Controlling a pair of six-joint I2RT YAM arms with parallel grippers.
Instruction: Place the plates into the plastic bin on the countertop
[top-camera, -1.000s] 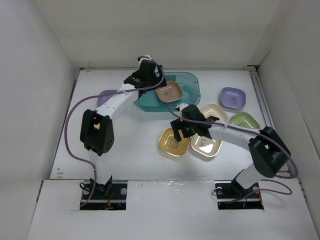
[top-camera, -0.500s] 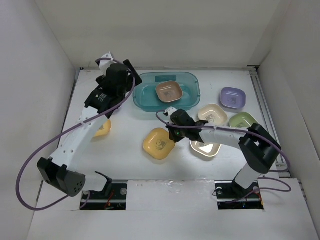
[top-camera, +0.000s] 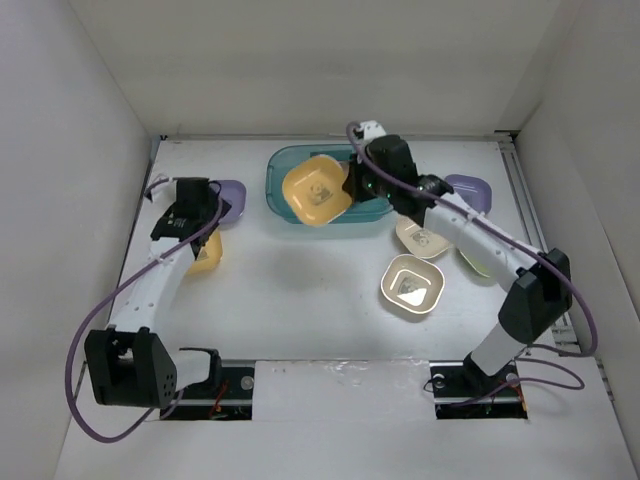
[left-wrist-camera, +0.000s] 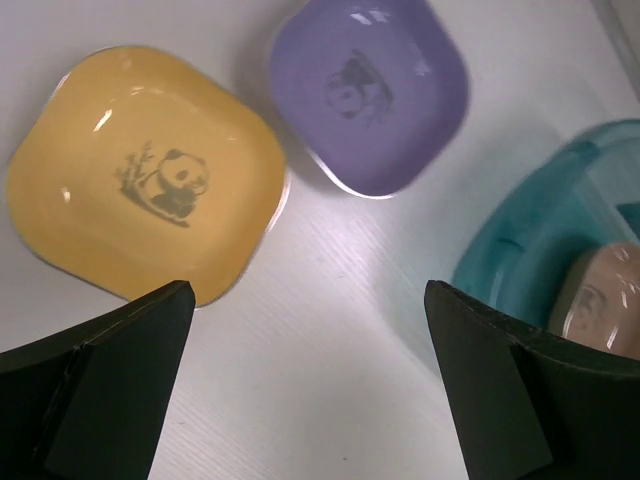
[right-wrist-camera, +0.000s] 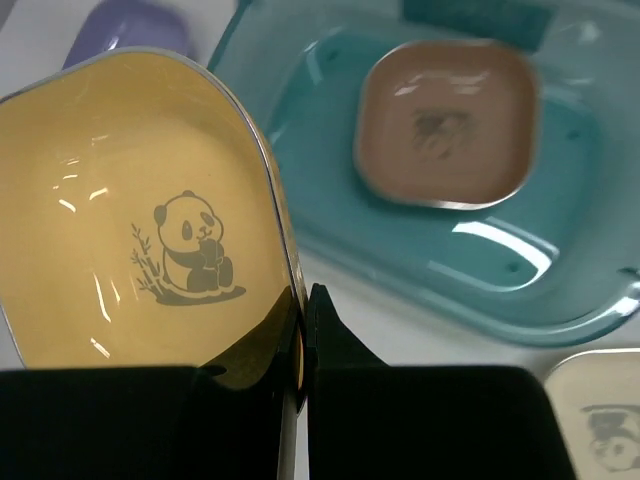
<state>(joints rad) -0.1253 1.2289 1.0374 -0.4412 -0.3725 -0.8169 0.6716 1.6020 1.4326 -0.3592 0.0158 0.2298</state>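
The countertop carries the plastic bin at its far edge. An orange-yellow plate hangs tilted over the bin and hides most of its interior in the top view. The right wrist view shows a pink plate lying inside. The right arm covers most of a pale green plate. The right gripper is pinched on the orange-yellow plate's rim. The left gripper, fingers spread wide, hovers above a yellow plate and a lavender plate; the whole gripper is in frame.

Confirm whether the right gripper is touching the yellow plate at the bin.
Touching. Right wrist view shows the right gripper shut on the yellow plate, a finger on each face of its rim.
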